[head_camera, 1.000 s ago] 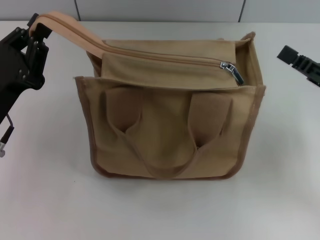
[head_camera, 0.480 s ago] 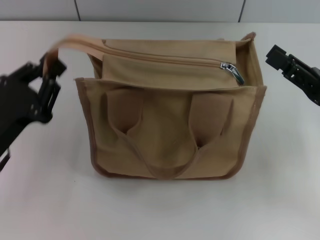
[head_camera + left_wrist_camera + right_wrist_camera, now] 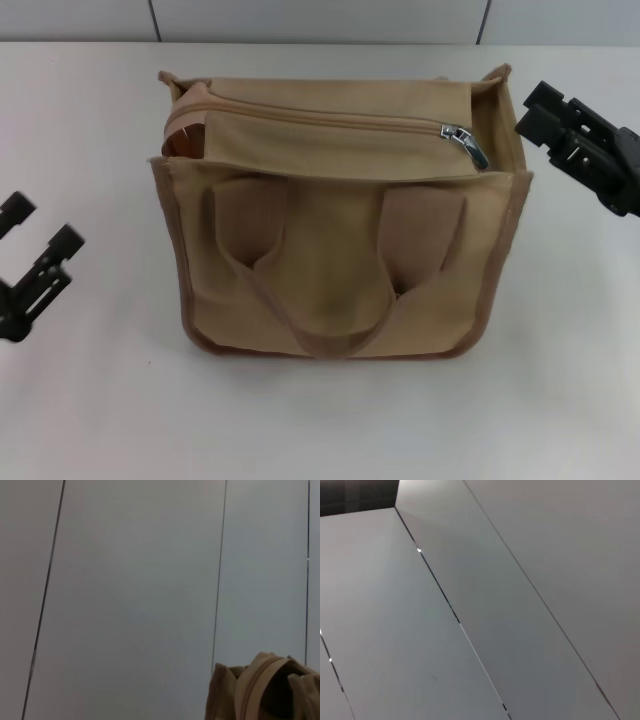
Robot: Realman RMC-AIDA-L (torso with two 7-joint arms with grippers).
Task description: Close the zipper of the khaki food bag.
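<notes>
The khaki food bag (image 3: 340, 270) stands upright in the middle of the table with one handle hanging down the front. The zipper (image 3: 320, 115) runs across its top. The silver slider (image 3: 456, 132) sits at the right end, and its pull tab dangles beside it. The zipper tape's left end (image 3: 185, 112) lies curled on the bag's left corner over a dark gap. My left gripper (image 3: 45, 222) is open and empty, low at the left, well apart from the bag. My right gripper (image 3: 538, 108) is open and empty just right of the bag's top right corner. A corner of the bag (image 3: 260, 690) shows in the left wrist view.
The white table (image 3: 320, 420) runs all around the bag, with a grey panelled wall (image 3: 320, 18) behind it. The right wrist view shows only grey panels (image 3: 480, 610).
My left gripper has let go of the zipper tape's end and dropped down and away to the left. The tape has fallen back onto the bag. My right gripper has moved closer to the bag.
</notes>
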